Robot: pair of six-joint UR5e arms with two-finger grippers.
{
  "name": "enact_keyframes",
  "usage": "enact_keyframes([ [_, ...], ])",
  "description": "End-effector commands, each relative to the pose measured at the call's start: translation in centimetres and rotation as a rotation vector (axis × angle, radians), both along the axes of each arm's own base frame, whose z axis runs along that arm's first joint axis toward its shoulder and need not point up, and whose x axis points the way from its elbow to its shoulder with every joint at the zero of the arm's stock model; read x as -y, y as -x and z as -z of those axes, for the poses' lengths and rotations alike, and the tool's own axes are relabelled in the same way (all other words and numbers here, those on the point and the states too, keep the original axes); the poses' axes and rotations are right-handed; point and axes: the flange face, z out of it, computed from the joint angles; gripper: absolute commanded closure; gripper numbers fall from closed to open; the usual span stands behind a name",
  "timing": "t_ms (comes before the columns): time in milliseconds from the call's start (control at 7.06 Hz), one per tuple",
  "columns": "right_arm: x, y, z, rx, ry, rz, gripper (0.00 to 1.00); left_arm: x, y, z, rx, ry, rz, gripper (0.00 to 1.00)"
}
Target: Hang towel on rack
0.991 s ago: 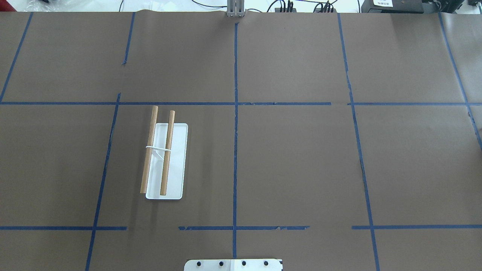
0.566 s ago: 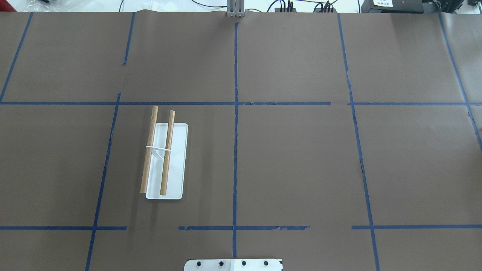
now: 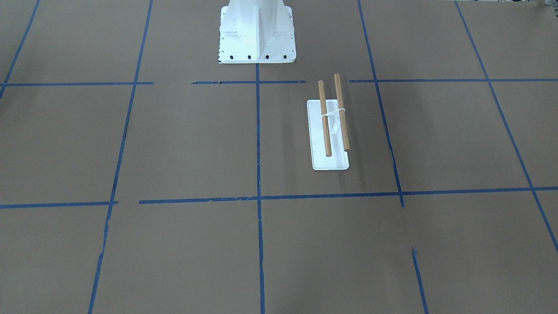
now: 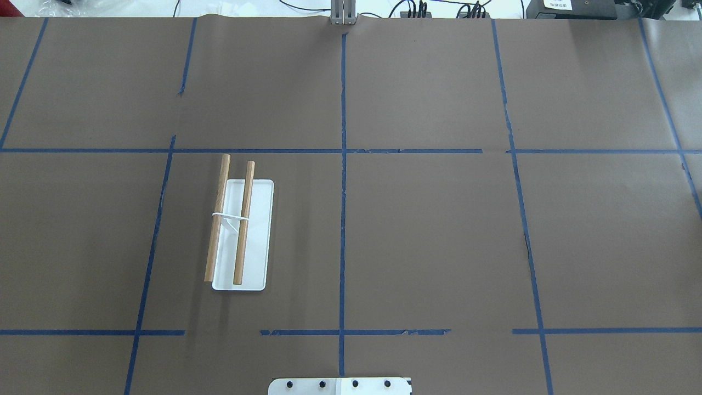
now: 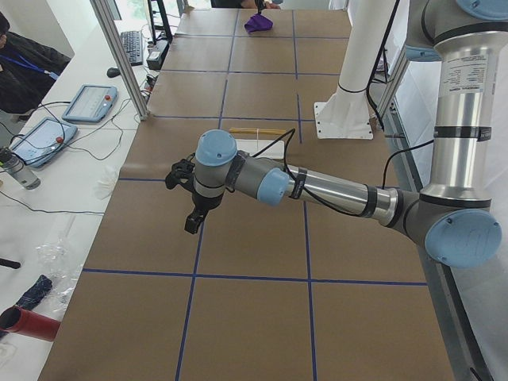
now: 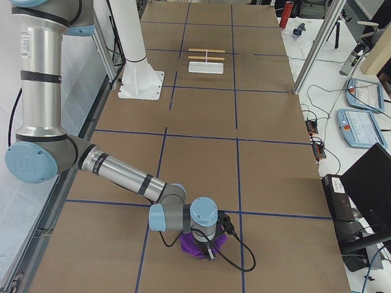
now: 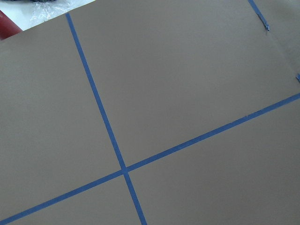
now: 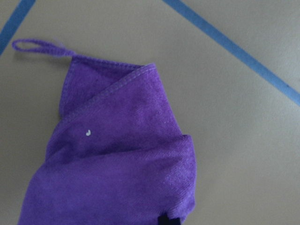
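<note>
The rack (image 4: pixel 241 230) stands on the table's left half: two wooden dowels over a white base plate (image 4: pixel 258 241). It also shows in the front-facing view (image 3: pixel 331 126) and far off in the exterior right view (image 6: pixel 206 60). The purple towel (image 8: pixel 122 154) lies crumpled on the brown paper, its loop (image 8: pixel 37 47) stretched out flat. My right gripper (image 6: pixel 206 249) hangs right over the towel (image 6: pixel 194 244) at the table's right end; it is nearly shut. My left gripper (image 5: pixel 193 221) hovers over bare paper at the left end; I cannot tell if it is open or shut.
The white robot pedestal (image 3: pixel 257 30) is bolted at the table's near middle. Blue tape lines (image 7: pixel 124 169) cross the brown paper. Side benches hold tablets (image 5: pixel 87 101), cables and a laptop (image 6: pixel 366 183). Both arms are outside the overhead view.
</note>
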Motion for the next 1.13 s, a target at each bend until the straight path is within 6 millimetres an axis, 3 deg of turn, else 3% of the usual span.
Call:
enact_keyframes([
  [0, 4.4, 0.2, 5.6, 0.014, -0.059, -0.005, 1.0, 0.0, 0.1, 0.2, -0.003, -0.04, 0.001, 0.0],
  [283, 8.2, 0.4, 16.0, 0.038, -0.06, -0.007, 1.0, 0.1, 0.0, 0.8, -0.005, -0.055, -0.001, 0.0],
  [425, 9.2, 0.6, 22.6, 0.046, -0.073, -0.006, 1.0, 0.2, -0.2, 0.8, -0.037, -0.065, 0.0, 0.0],
  [566, 9.0, 2.0, 27.5, 0.109, -0.143, 0.021, 1.0, 0.1, -0.4, 2.0, -0.087, -0.051, 0.046, 0.0],
  [708, 9.5, 5.6, 31.2, 0.232, -0.194, 0.083, 1.0, 0.2, -0.7, 4.0, -0.108, -0.15, 0.056, 0.0],
  [850, 11.3, 9.3, 35.8, 0.308, -0.225, 0.085, 1.0, 0.5, -2.7, 4.5, -0.116, -0.166, 0.018, 0.0],
  [991, 12.3, 13.6, 40.0, 0.353, -0.201, 0.048, 1.0, 2.2, -7.9, 6.8, -0.141, -0.164, -0.052, 0.0],
])
